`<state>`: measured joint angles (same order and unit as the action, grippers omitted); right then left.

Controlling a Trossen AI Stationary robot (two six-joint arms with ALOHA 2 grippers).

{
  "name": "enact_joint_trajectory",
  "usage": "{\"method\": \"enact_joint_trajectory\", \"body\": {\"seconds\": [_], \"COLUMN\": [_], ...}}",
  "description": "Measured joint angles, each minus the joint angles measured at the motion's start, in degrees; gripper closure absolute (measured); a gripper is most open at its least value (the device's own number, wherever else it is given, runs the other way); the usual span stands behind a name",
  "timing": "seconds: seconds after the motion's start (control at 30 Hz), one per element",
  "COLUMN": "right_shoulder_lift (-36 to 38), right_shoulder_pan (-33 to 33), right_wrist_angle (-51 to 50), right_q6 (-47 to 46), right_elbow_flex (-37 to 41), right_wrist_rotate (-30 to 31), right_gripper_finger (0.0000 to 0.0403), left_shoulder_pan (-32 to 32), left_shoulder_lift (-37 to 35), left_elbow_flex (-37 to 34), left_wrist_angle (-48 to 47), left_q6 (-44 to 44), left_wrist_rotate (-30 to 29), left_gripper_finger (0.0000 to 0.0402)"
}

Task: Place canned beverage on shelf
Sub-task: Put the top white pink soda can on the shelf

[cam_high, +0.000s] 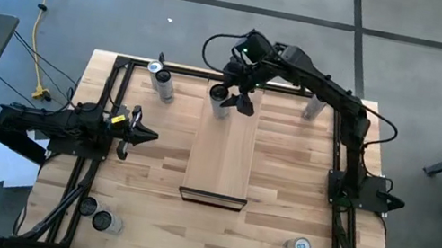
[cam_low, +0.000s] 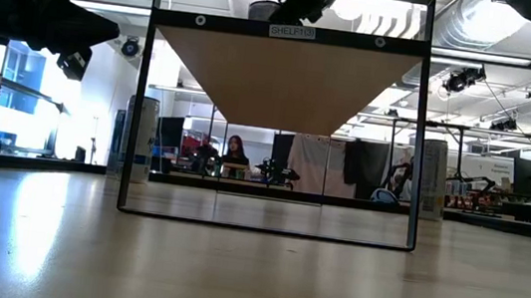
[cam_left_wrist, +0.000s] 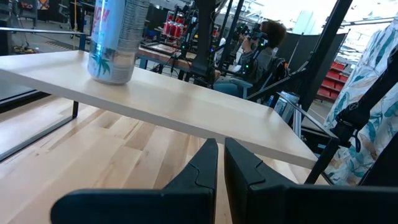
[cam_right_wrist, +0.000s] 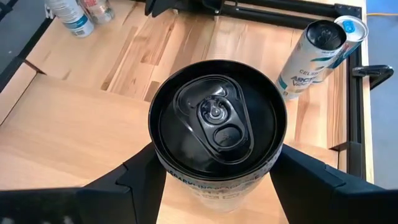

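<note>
Aluminium can (cam_right_wrist: 217, 134) stands on the shelf (cam_high: 219, 165), my right pincer (cam_high: 233, 99) clamping its sides.
Thin, slippery wall: I'd hold mid-body, lightly. Left pincer (cam_left_wrist: 221, 168) waits closed.

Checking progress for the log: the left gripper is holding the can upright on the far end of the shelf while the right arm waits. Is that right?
Wrong arm. The right gripper holds the can upright on the shelf, as the high view shows; the left gripper waits, shut, beside the shelf.
</note>
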<state>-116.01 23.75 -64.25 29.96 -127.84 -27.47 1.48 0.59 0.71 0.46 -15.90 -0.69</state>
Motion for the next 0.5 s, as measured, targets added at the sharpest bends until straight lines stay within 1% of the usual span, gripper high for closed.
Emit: {"method": "enact_joint_trajectory", "body": {"seconds": [0.2,0.33,0.5], "right_shoulder_lift": [0.04,0.04,0.04], "right_shoulder_pan": [0.36,0.96,1.57], "right_wrist_angle": [0.74,0.68,1.42], "right_q6": [-1.39,-2.15,-6.38], "right_elbow_flex": [0.42,0.44,0.52], "right_wrist_rotate": [0.04,0.05,0.51], "right_gripper_finger": [0.0160,0.0147,0.0129], "left_shoulder_pan": [0.00,0.00,0.00], "left_shoulder_lift": [0.01,0.00,0.01], "left_elbow_flex": [0.02,0.01,0.00], "left_wrist_angle": [-0.02,0.01,0.01], "left_q6": [0.00,0.00,0.00], "left_wrist_rotate": [0.00,0.00,0.00], "left_gripper_finger": [0.0398,0.0398,0.0398]}}
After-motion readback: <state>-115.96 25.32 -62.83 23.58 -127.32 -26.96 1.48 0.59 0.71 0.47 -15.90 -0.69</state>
